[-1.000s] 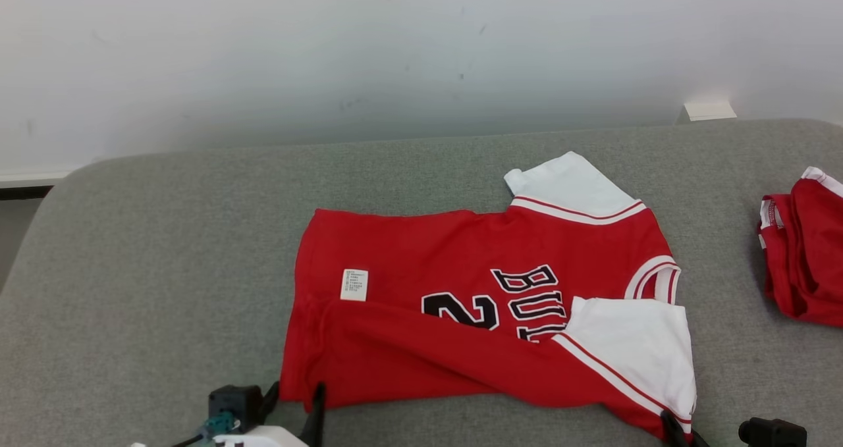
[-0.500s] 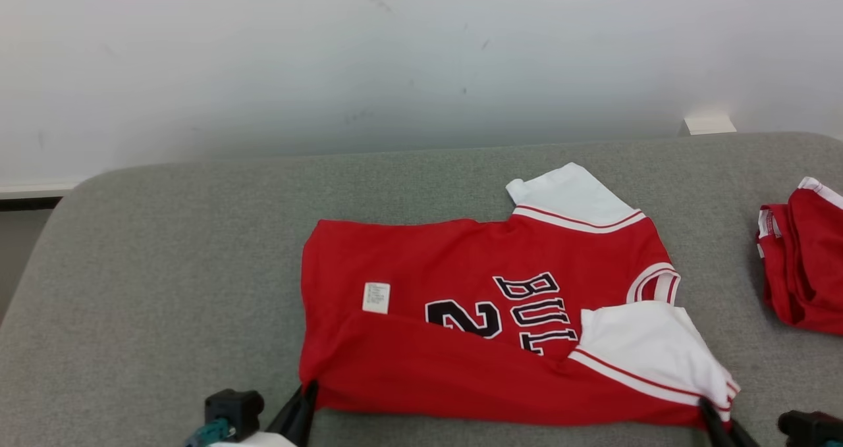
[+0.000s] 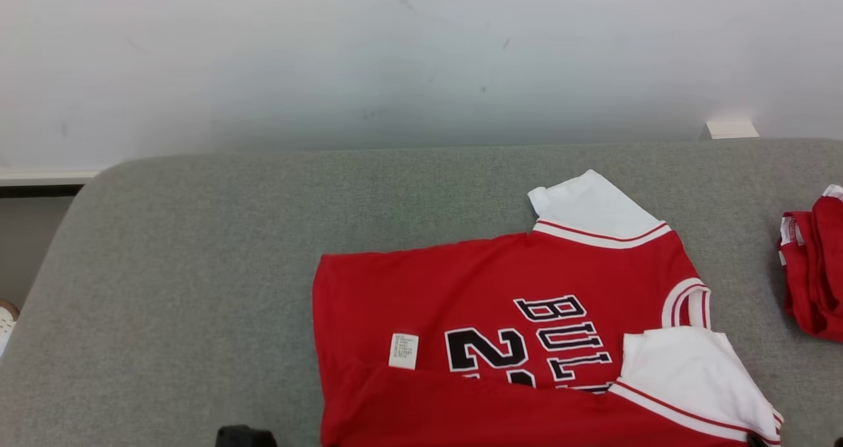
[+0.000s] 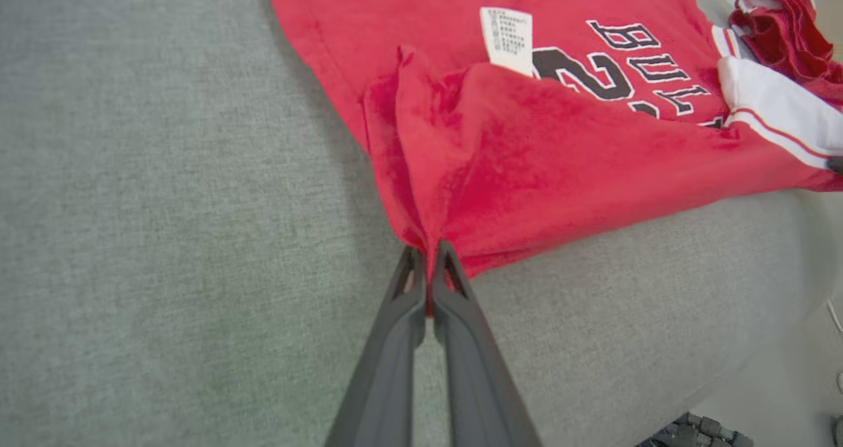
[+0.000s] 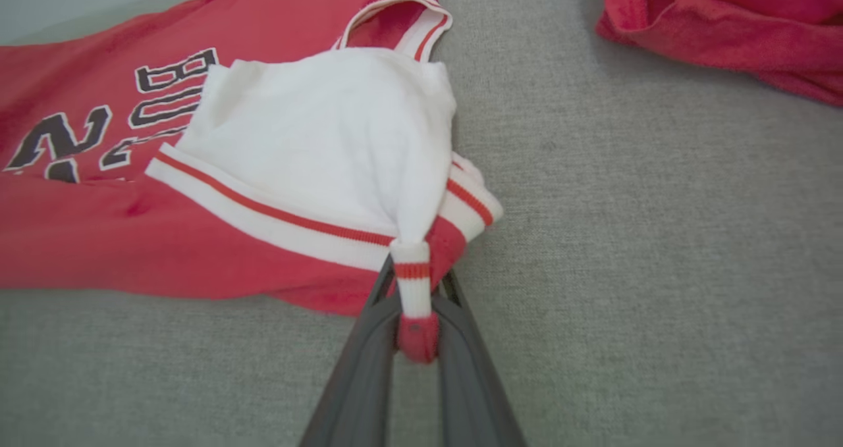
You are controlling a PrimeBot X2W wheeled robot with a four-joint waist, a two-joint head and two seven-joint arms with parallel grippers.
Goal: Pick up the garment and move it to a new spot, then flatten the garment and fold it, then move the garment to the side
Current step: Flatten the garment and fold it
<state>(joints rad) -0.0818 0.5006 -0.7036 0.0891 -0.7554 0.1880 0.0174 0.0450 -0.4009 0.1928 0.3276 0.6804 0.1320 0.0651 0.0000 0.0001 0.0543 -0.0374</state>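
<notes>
Grey woven fabric covers the wide padded surface (image 3: 184, 249), which runs back to a pale, lightly scuffed wall (image 3: 329, 52). On the left, the left gripper (image 4: 429, 253) has its two dark fingers pressed together on the near bottom corner of the red short-sleeved jersey with white sleeves and black lettering (image 3: 474, 276), and the cloth gathers into a raised ridge at the pinch. The jersey lies on the right half of the surface. Its near edge is folded up over the body, covering the lower part of the black number and letters. A small white printed care label (image 3: 404, 350) sits on the red cloth just beside the number. Further right, the right gripper (image 5: 419, 269) is clamped on the red-and-white striped trim where the near white sleeve (image 5: 316, 131) joins the red body, a tuft of cloth showing between its fingers. At the far right a crumpled second red garment with white trim (image 3: 813, 269) lies apart from the jersey.
</notes>
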